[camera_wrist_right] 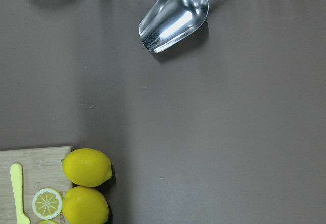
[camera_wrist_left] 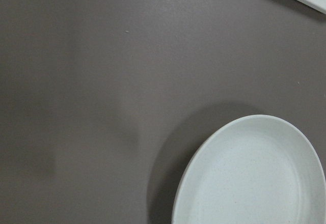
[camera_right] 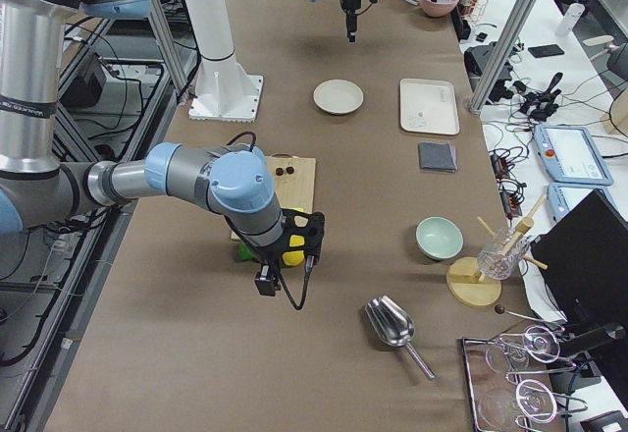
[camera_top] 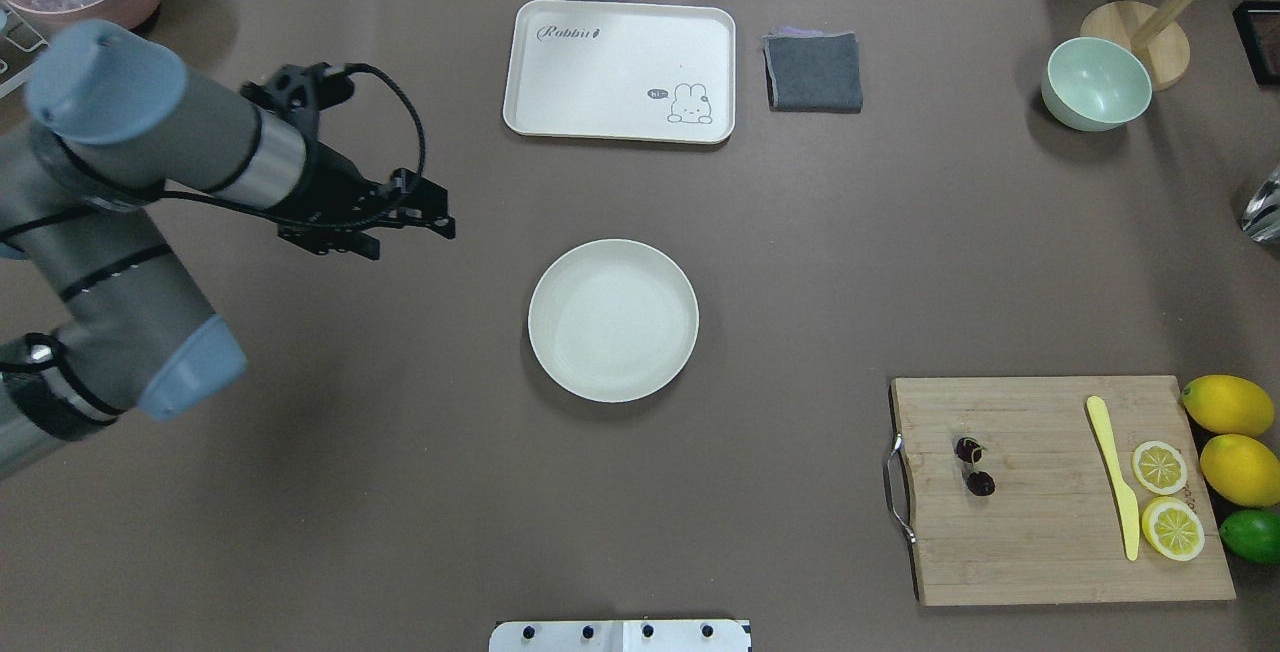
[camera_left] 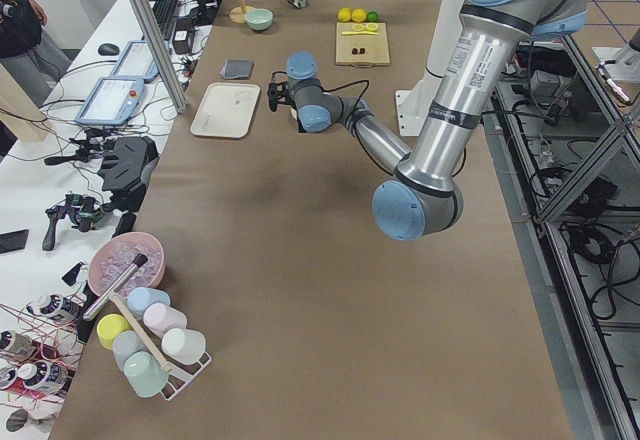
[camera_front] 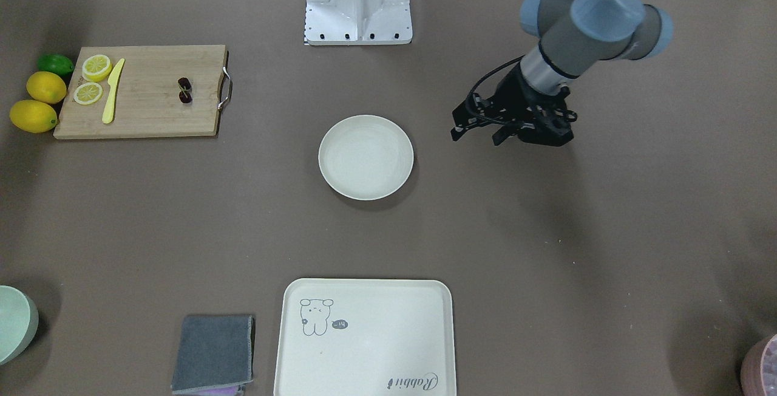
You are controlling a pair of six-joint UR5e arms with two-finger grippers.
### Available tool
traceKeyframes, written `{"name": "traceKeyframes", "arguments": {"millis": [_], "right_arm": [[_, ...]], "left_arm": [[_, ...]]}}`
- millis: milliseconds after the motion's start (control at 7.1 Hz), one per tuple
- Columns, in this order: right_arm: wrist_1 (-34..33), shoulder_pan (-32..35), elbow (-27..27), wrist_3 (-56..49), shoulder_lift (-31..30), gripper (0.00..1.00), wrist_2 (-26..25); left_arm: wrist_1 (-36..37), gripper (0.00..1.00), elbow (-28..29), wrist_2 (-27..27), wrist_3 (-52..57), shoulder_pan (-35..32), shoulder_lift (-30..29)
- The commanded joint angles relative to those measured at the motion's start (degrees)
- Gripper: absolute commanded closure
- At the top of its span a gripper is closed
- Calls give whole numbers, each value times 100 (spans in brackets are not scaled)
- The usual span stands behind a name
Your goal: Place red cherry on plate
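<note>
I start at the left of the overhead view. My left hand [camera_top: 410,240] hangs over the brown surface [camera_top: 400,492]. Its two fingers are spread apart and there is nothing between them.

Next I count one cream tray [camera_top: 600,72] with a little animal drawn on it. Then comes one round plate [camera_top: 612,320] in the middle, with nothing in it. There is one folded grey cloth [camera_top: 813,72] just beside the tray.

Further right lies one wooden board [camera_top: 1040,552] with a metal handle. On it I count one red cherry [camera_top: 974,469], one yellow knife [camera_top: 1115,487] and two lemon slices [camera_top: 1159,467]. One pale green bowl [camera_top: 1095,82] sits far behind the board. Past the board's right edge I count two whole lemons [camera_top: 1226,404] and one green lime [camera_top: 1252,535].

My right hand [camera_right: 289,270] shows only from the side, near the lemons. It is spread, not squeezed. Its own camera shows one shiny metal scoop [camera_wrist_right: 173,18].

The red cherry is really two tiny round balls joined together. They are so dark they look almost black. It sits on the board near the handle, well apart from the plate and from both hands.
</note>
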Motion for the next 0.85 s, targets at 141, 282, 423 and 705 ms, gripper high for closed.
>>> {"name": "traceKeyframes", "arguments": {"millis": [141, 282, 423, 705], "right_arm": [[-12, -434, 343, 132, 153, 0, 221], [-12, -706, 378, 368, 355, 0, 231], [-3, -1109, 614, 970, 435, 0, 318], [41, -2398, 1246, 2875, 882, 0, 319]], "left_arm": [[89, 2, -251, -1675, 3060, -2206, 1755], [325, 2, -172, -1714, 3811, -2613, 2004], [623, 2, -58, -1740, 4662, -2991, 2067], [1126, 2, -40, -1933, 5293, -3372, 2103]]}}
